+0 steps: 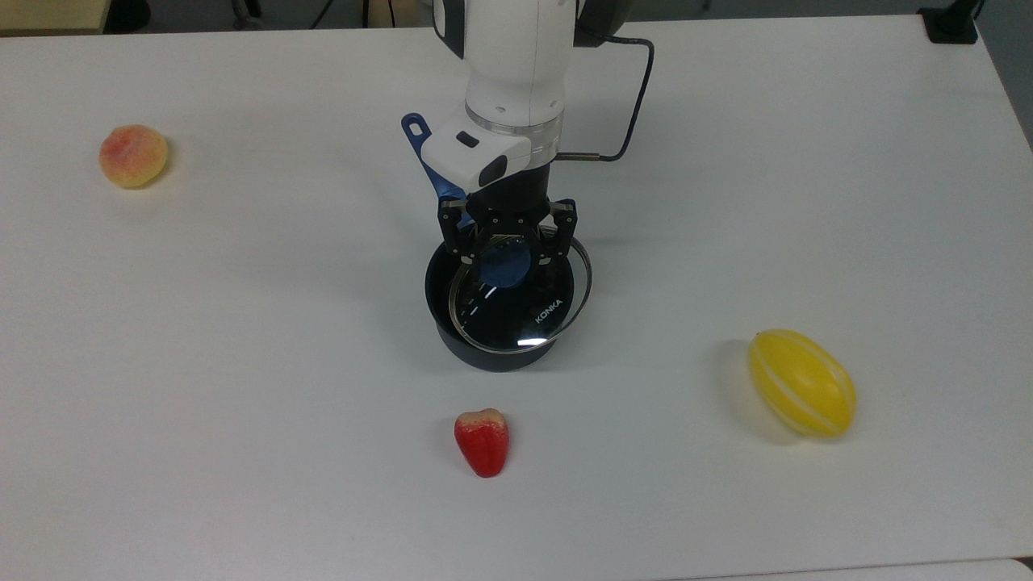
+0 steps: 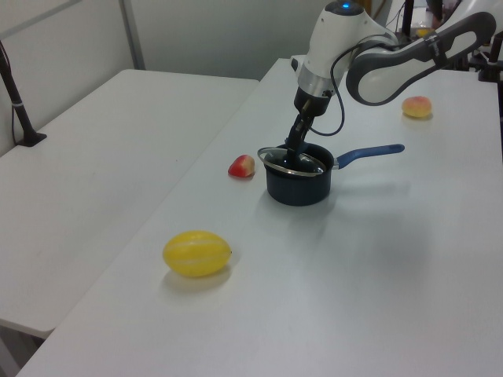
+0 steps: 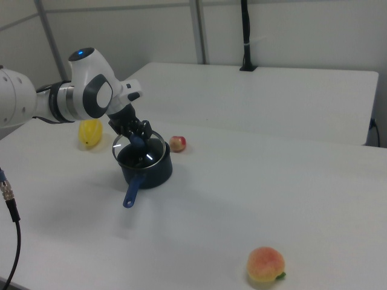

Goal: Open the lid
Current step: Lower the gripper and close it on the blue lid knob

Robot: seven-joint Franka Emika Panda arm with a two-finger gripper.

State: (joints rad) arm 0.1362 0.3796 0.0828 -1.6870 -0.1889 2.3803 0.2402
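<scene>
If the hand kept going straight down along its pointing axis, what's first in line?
Probably the inside of the saucepan: the hand points down, shut on the lid's blue knob, held above the pan. Depth is unclear.

A dark saucepan [image 1: 500, 343] stands mid-table [image 1: 242, 363], its blue handle [image 1: 421, 149] reaching toward the top view's upper left. The gripper [image 1: 507, 252] and white arm [image 1: 512, 73] rise over the saucepan's far side, blocking approach from there, while the lifted, tilted lid [image 1: 520, 303] covers most of the saucepan's mouth. A red fruit [image 1: 483, 441] lies near the saucepan's front, apart from it. A yellow melon [image 1: 801, 382] sits well apart toward the top view's right, a peach [image 1: 133, 155] well apart toward the top view's upper left. Bare tabletop flanks the saucepan on both sides.
</scene>
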